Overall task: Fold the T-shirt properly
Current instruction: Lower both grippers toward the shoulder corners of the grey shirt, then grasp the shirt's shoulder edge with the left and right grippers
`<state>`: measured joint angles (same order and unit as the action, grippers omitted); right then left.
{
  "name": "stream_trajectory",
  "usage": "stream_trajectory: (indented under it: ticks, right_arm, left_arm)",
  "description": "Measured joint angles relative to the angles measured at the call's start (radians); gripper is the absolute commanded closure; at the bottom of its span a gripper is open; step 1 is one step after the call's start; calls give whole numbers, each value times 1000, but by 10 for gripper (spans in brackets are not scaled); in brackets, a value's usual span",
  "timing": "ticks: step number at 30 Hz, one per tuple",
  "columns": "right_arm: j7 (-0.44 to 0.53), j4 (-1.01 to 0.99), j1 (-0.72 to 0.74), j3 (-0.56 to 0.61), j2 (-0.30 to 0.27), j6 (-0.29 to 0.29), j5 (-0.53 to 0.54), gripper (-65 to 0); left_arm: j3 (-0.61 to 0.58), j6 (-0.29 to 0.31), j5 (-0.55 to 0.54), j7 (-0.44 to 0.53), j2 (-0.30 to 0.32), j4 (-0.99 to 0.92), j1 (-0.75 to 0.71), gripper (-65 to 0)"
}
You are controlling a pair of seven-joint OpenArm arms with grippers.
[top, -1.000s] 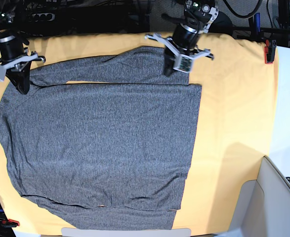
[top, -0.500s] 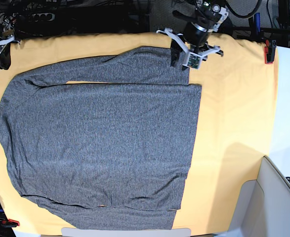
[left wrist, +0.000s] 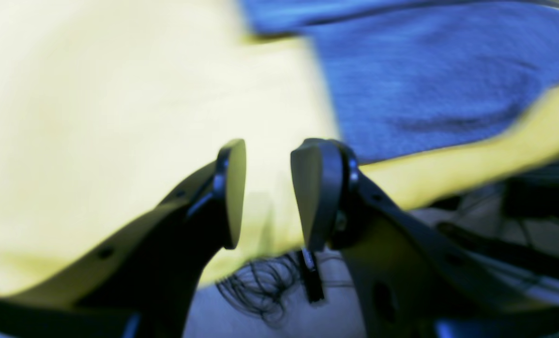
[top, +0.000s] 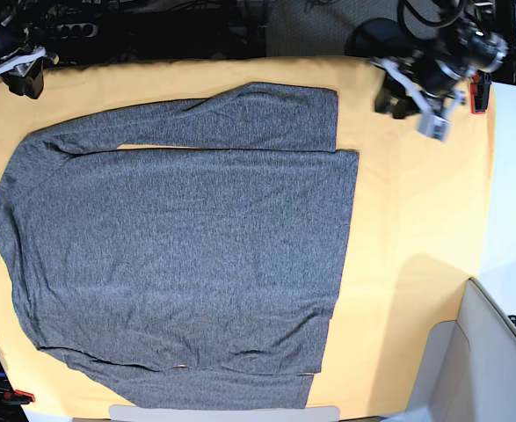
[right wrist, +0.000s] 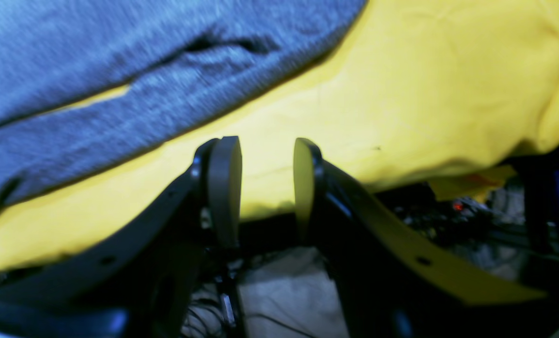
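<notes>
The T-shirt [top: 174, 255] lies flat on the yellow cloth [top: 416, 220]. Both jaws are released and empty: left gripper [top: 413, 98] at the far right corner, right gripper [top: 16, 75] at the far left corner.

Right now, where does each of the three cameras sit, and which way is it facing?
Base: overhead, looking down on the T-shirt spread on the yellow cloth; both arms show at the far corners.
Left wrist: on the left gripper, looking past its open jaws at cloth and a shirt edge.
Right wrist: on the right gripper, jaws apart, facing shirt and cloth edge.
All three share the shirt and cloth.
</notes>
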<state>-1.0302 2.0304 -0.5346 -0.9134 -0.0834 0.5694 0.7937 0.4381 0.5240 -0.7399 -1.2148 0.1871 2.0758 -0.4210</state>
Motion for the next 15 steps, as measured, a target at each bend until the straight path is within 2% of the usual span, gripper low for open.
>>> stream_trajectory:
  ticks: [2,4,6,8,15]
  right_arm:
    - [-6,0,15,29,-16,0,-44,-193]
    - [-6,-1,27,74,-51,0,-58,-196]
    - [11,-1,34,111,-92,4,-58,-197]
    - [12,-1,36,127,-111,3,-63,-198]
    - [1,-13,56,173,-122,3,-77,-199]
  left_arm:
    - [76,11,-141,-157,14,-1,60,-206]
    - [124,2,-214,-157,25,0,84,-207]
    - [129,-63,-272,-158,41,2,83,-213]
    - [122,-99,-269,-184,33,0,74,-230]
    - [-5,-105,-269,-180,-52,-32,82,-239]
